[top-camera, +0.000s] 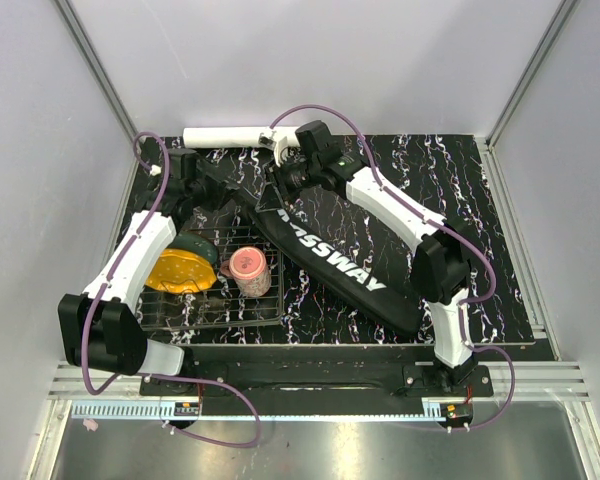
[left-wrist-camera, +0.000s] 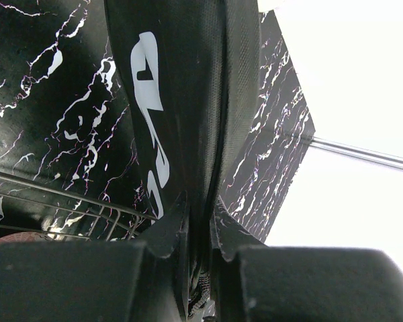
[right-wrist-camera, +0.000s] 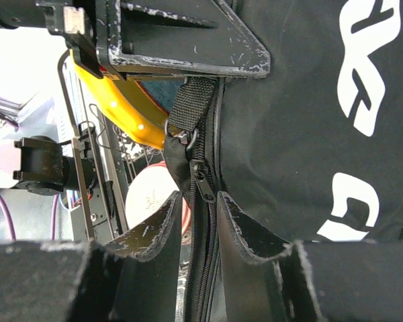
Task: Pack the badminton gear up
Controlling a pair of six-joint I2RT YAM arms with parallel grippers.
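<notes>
The left fingers (left-wrist-camera: 173, 231) are clamped on a fold of the black CROSSWAY bag (left-wrist-camera: 181, 100), whose fabric runs up and away from their tips. The right fingers (right-wrist-camera: 168, 221) stand apart. The bag's zipper line passes between them unpinched, and the zipper pull (right-wrist-camera: 200, 180) hangs just beyond their tips. Farther beyond them the white tube (top-camera: 230, 135) lies at the far edge of the bench (top-camera: 460, 190). Left of the right fingers sit the pink cup (top-camera: 250, 268) and the yellow-and-black object (top-camera: 178, 270) — both off the bag.
</notes>
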